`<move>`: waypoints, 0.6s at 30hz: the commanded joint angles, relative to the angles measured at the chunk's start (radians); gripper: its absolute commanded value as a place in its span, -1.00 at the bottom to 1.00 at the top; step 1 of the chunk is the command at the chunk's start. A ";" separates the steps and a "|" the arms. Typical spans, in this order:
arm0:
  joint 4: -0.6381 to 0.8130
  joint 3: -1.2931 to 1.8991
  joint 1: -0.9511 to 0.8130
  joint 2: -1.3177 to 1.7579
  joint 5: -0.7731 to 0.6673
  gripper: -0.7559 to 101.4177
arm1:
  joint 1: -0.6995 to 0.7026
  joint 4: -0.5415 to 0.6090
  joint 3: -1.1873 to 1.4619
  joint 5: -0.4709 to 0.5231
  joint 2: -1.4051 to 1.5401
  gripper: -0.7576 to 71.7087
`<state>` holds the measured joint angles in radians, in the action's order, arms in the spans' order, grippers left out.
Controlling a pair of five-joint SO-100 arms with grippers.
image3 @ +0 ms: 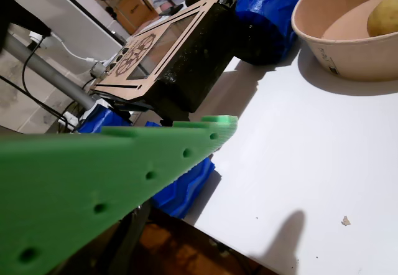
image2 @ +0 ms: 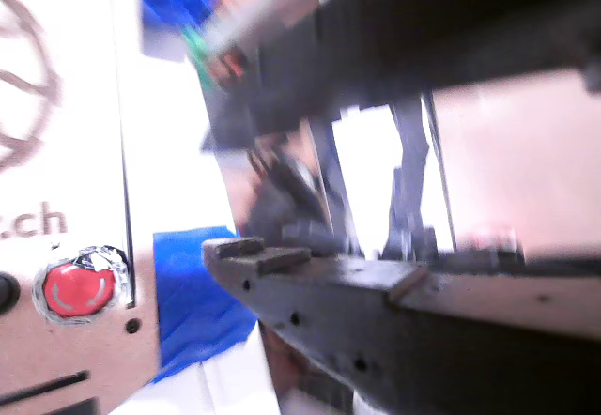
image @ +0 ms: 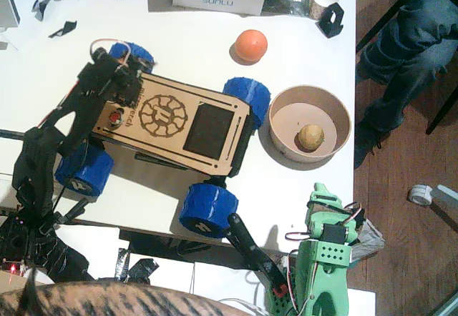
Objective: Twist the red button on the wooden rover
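Observation:
The wooden rover lies slanted on the white table, with blue wheels at its corners. Its red button sits near the left end of the deck. My black left gripper hovers just above that end, close beside the button. In a wrist view, which is blurred, the red button lies left of the black jaw tip, outside the jaws, which stand apart and empty. My green right gripper rests near the table's front edge, its jaws apart in another wrist view, with the rover ahead.
An orange ball lies behind the rover. A tan bowl holding a yellowish lump stands right of it. Boxes and clutter line the far edge. A person sits at the right, and hair shows at the bottom.

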<state>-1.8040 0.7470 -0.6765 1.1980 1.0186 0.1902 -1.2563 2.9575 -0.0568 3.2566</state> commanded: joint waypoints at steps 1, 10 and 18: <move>-0.041 -0.009 0.009 0.115 -0.178 -0.99 | -0.005 0.005 -0.006 0.000 -0.005 -0.42; 0.067 -0.009 0.181 0.192 -0.703 -0.98 | -0.005 0.005 -0.006 0.000 -0.005 -0.42; 0.069 -0.009 0.407 0.222 -1.039 -0.98 | -0.005 0.005 -0.006 0.000 -0.005 -0.42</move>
<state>-1.7411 0.7470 -0.3252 1.3269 0.0307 0.1902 -1.2563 2.9575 -0.0568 3.2566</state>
